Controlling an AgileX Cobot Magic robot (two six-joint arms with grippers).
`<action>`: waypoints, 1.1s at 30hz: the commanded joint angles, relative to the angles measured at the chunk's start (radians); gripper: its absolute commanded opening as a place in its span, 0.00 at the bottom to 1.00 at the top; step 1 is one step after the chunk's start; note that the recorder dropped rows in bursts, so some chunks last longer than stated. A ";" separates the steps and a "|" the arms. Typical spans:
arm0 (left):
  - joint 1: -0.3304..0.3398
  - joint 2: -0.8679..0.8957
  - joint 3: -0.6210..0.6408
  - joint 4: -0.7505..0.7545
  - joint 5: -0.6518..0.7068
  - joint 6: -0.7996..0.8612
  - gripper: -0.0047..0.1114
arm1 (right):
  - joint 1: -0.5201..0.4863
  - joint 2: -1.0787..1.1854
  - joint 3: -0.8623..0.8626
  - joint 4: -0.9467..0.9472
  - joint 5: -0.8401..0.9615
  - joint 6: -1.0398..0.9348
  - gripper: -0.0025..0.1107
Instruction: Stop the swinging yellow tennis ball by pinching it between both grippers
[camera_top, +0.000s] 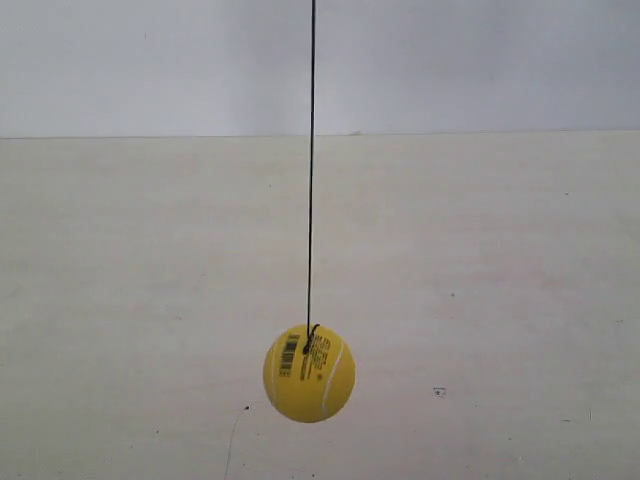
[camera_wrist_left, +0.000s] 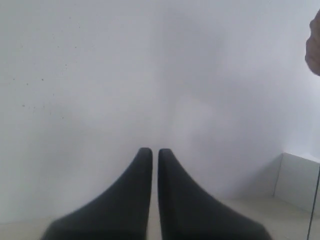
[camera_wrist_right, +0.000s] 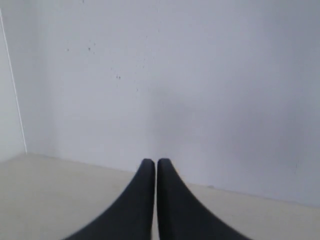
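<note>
Ahead of the left gripper (camera_wrist_left: 155, 152) and the right gripper (camera_wrist_right: 155, 162) bare wall (camera_wrist_left: 100, 75) and the table top were seen. Both had jaws drawn almost together, holding nothing. The yellow tennis ball (camera_top: 309, 372) hung on its string (camera_top: 311, 170) over the table (camera_top: 500, 300), outside either pincer. Its bearing and the nearer arm could not be determined; neither arm appeared in the exterior view.
</note>
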 joint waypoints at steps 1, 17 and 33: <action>0.002 -0.091 0.004 0.005 0.052 -0.043 0.08 | -0.001 -0.147 0.003 0.000 0.044 0.064 0.02; 0.002 -0.404 0.004 0.001 0.077 -0.043 0.08 | 0.001 -0.316 0.001 -0.004 0.068 0.072 0.02; 0.002 -0.521 0.004 -0.006 0.039 -0.030 0.08 | 0.001 -0.316 0.001 -0.004 0.102 0.072 0.02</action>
